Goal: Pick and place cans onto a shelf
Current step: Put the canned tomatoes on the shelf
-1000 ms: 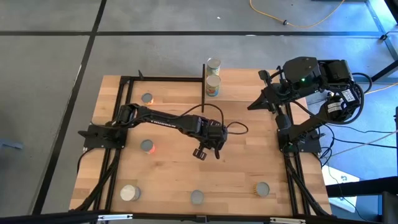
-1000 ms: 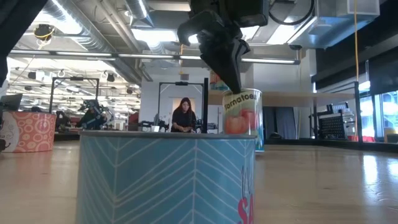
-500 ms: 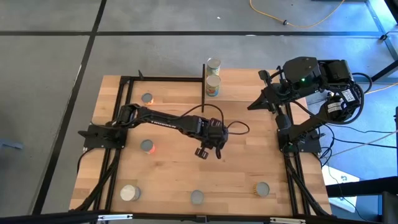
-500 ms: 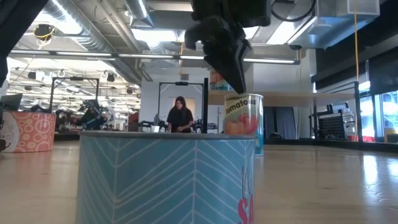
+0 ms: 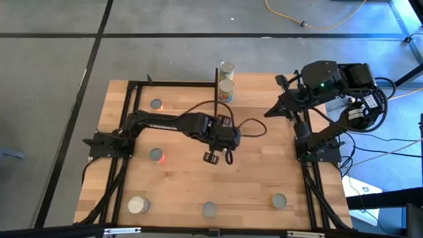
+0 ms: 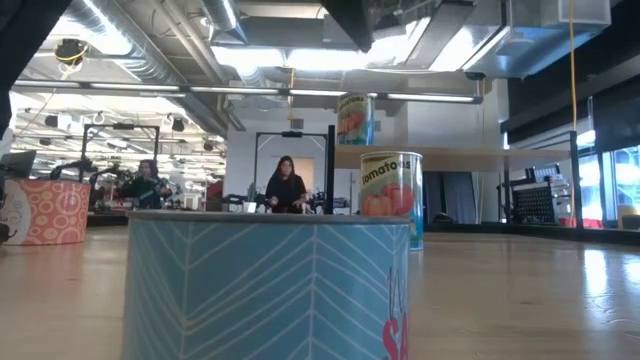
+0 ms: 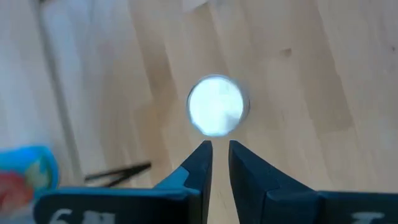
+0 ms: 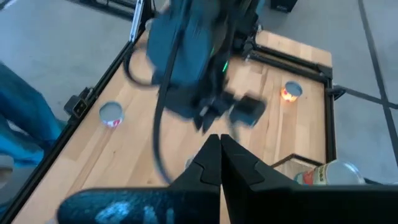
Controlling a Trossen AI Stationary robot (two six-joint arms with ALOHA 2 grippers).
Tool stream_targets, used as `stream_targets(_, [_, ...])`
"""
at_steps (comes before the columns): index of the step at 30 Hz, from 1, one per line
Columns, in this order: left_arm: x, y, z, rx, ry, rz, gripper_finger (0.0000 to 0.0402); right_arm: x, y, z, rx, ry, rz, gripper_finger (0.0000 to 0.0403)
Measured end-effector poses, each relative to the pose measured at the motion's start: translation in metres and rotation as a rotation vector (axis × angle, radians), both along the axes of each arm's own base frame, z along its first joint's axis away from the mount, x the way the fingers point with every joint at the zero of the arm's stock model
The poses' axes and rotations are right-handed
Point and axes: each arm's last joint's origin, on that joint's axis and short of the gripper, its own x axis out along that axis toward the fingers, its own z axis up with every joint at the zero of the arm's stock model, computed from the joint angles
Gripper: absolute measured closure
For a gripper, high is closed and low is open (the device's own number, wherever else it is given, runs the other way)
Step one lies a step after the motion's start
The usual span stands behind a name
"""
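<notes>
A can with a tomato label (image 6: 391, 185) stands upright on the table; its silvery top (image 7: 216, 104) shows just beyond my left gripper (image 7: 219, 149). That gripper hangs above mid-table (image 5: 218, 158), a narrow gap between its fingers and nothing in it. The shelf's light board (image 6: 460, 154) carries two cans (image 6: 355, 118) at its left end. My right gripper (image 8: 221, 142) is shut and empty, raised at the table's right side (image 5: 267, 114).
Several more cans stand apart on the table: two at the left (image 5: 156, 104) (image 5: 156, 155) and three along the near edge (image 5: 137, 205) (image 5: 209, 209) (image 5: 278, 201). The middle near one, teal (image 6: 270, 285), fills the low view. Black frame rails (image 5: 125, 119) run along both sides. People stand in the room behind.
My left gripper has gone straight up from the tomato can and is now at the top edge of the low view. The can was tilted under the fingertip a second ago; it has settled upright on the table and stays there.
</notes>
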Motion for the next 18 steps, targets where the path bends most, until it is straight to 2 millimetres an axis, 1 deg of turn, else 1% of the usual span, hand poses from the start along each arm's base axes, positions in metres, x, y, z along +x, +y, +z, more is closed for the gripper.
stream_targets(2, [-0.007, 0.001, 0.009, -0.017, -0.003, 0.044, 0.0368, -0.001, 0.000, -0.002, -0.007, 0.019, 0.005, 0.0400])
stream_targets(6, [-0.030, 0.003, 0.029, -0.052, -0.024, 0.117, 0.0397, -0.001, 0.000, -0.002, -0.006, 0.019, 0.005, 0.0400])
stream_targets(11, [-0.059, 0.000, 0.055, -0.060, -0.048, 0.151, 0.0399, -0.001, 0.000, -0.002, -0.004, 0.021, 0.006, 0.0400])
stream_targets(13, [-0.076, 0.000, 0.069, -0.062, -0.063, 0.154, 0.0400, 0.000, 0.001, -0.004, 0.001, 0.031, 0.015, 0.0400])
stream_targets(16, [-0.099, 0.002, 0.089, -0.080, -0.111, 0.185, 0.0400, 0.006, 0.005, -0.011, 0.004, 0.072, 0.036, 0.0400])
stream_targets(18, [-0.115, 0.002, 0.099, -0.073, -0.128, 0.207, 0.0401, 0.012, 0.009, -0.021, 0.004, 0.117, 0.055, 0.0400])
